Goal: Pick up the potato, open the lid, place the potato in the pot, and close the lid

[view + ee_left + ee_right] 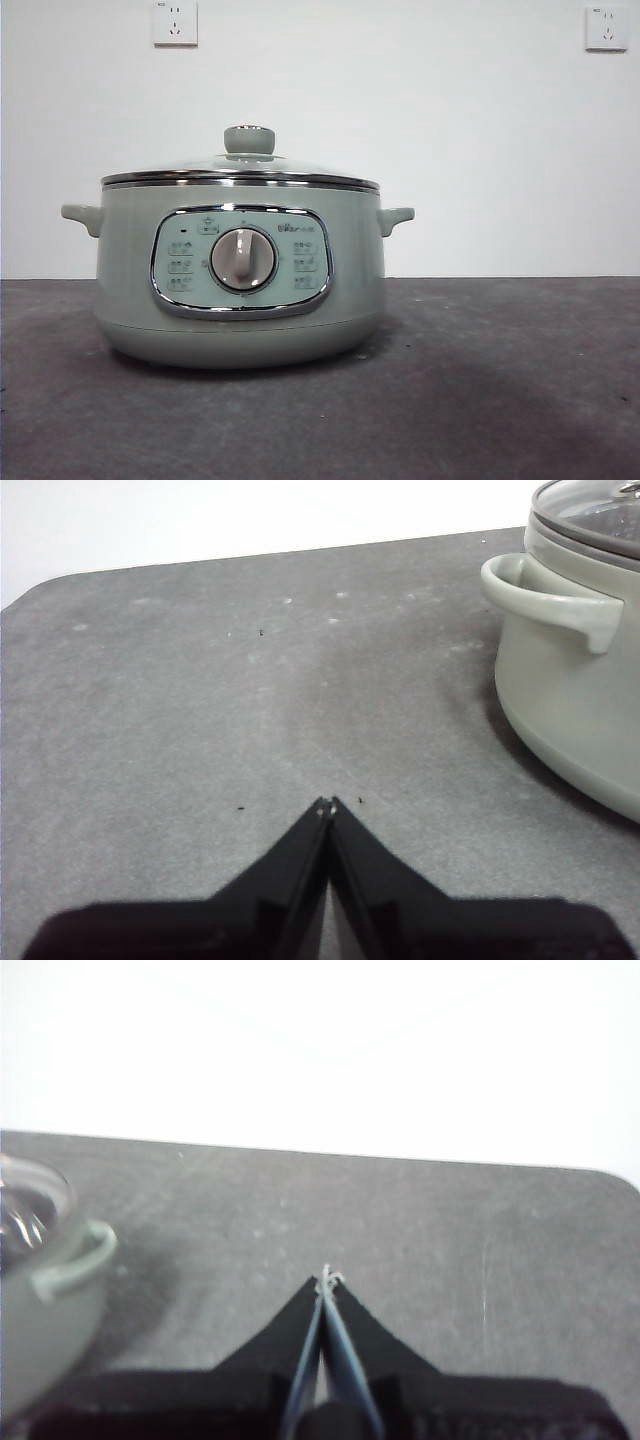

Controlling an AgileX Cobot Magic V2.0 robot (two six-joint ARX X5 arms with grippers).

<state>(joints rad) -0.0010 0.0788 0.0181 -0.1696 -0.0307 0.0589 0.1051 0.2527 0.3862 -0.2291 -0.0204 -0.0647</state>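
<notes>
The pale sage-green pot (240, 275) stands on the grey table left of centre in the front view, its dial facing the camera. The glass lid (240, 170) with its green knob rests shut on the pot. The potato is out of view in every frame. My left gripper (327, 805) hangs shut over bare table, with the pot (570, 670) and one of its handles off to its side. Over bare table as well, my right gripper (327, 1278) is shut, and the pot (40, 1290) sits at the picture's edge. Neither gripper shows in the front view.
Two wall sockets (175, 22) (606, 27) sit high on the white wall behind. The grey table top (500, 380) stretches to the right of the pot. Its rounded far corners show in both wrist views.
</notes>
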